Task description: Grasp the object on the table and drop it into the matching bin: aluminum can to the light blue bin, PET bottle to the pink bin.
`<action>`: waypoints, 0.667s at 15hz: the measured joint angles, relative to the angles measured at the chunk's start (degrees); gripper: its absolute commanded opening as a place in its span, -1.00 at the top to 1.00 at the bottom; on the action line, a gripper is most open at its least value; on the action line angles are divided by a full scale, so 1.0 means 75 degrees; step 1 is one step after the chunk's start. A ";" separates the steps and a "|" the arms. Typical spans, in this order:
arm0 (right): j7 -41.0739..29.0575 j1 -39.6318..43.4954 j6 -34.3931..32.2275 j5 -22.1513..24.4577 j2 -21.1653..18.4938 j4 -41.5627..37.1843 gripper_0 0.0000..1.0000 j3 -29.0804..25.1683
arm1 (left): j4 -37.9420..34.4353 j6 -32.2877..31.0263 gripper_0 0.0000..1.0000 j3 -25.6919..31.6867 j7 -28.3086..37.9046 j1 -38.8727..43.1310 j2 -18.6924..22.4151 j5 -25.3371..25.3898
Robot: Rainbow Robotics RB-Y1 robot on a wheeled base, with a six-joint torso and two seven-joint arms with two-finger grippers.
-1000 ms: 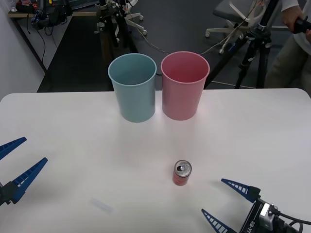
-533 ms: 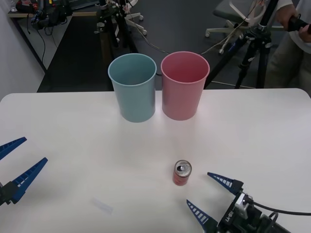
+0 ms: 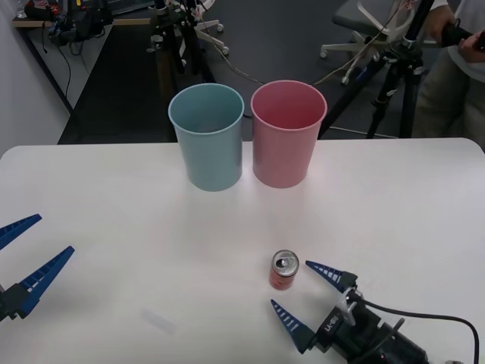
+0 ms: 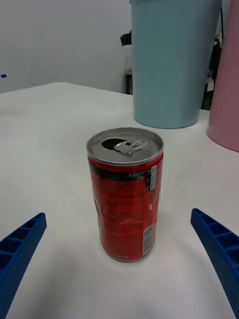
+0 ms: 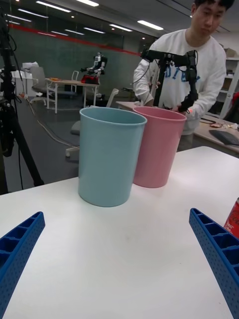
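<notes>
White table point(image 3: 114, 197), can point(image 3: 284, 271) upright lower centre, blue bin point(image 3: 206, 136) and pink bin point(image 3: 288, 133) at top. Right gripper point(image 3: 307, 294) spread wide just beside can: pre-grasp; next, straddle it and close. Left gripper point(image 3: 26, 254) spread, parked lower left.

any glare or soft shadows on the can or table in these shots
Front view: the large white tabletop is evenly lit, with faint soft shadows under the small red drink can and the bins. Right wrist view: the can's silver top catches a mild sheen, and a diffuse shadow pools at its base.

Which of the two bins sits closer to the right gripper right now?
The pink bin. It stands on the robot's right of the light blue bin, on the same side as the right gripper, which is open beside the can.
</notes>
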 measured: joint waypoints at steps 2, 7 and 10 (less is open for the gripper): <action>-0.0007 -0.0116 0.0291 0.0001 0.0000 0.0000 -1.00 0.0213 | 0.0000 0.0000 -1.00 0.0000 0.0000 0.0000 0.0000 0.0000; -0.0040 -0.0390 0.0846 0.0070 0.0147 0.0000 -1.00 0.0592 | 0.0000 0.0000 -1.00 0.0000 0.0000 0.0000 0.0000 0.0000; -0.0082 -0.0602 0.1122 0.0095 0.0157 0.0000 -1.00 0.0715 | 0.0000 0.0000 -1.00 0.0000 0.0000 0.0000 0.0000 0.0000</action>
